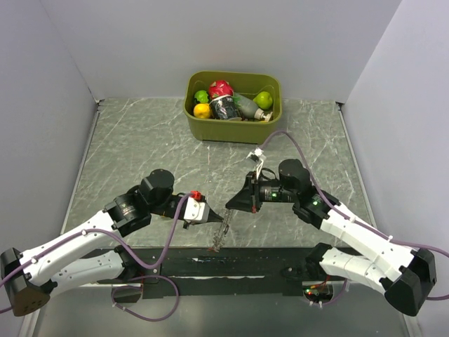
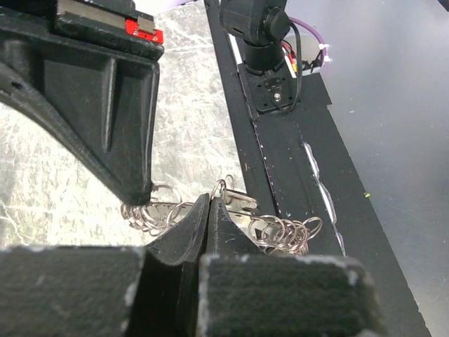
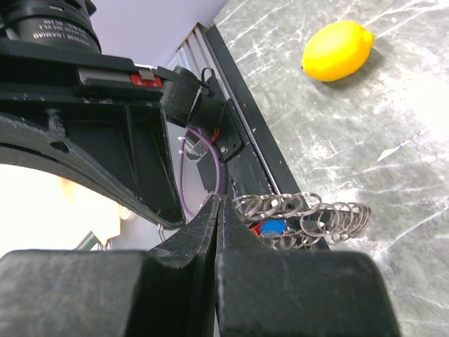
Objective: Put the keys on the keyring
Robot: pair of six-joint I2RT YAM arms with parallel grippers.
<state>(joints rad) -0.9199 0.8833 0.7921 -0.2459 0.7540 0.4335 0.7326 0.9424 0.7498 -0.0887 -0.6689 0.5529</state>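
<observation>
Silver keyring, one blue key (one red key), one lemon

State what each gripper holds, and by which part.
Both hold the keyring, a string of wire rings: the left gripper pinches a ring mid-string, the right gripper seemingly near one end.
</observation>
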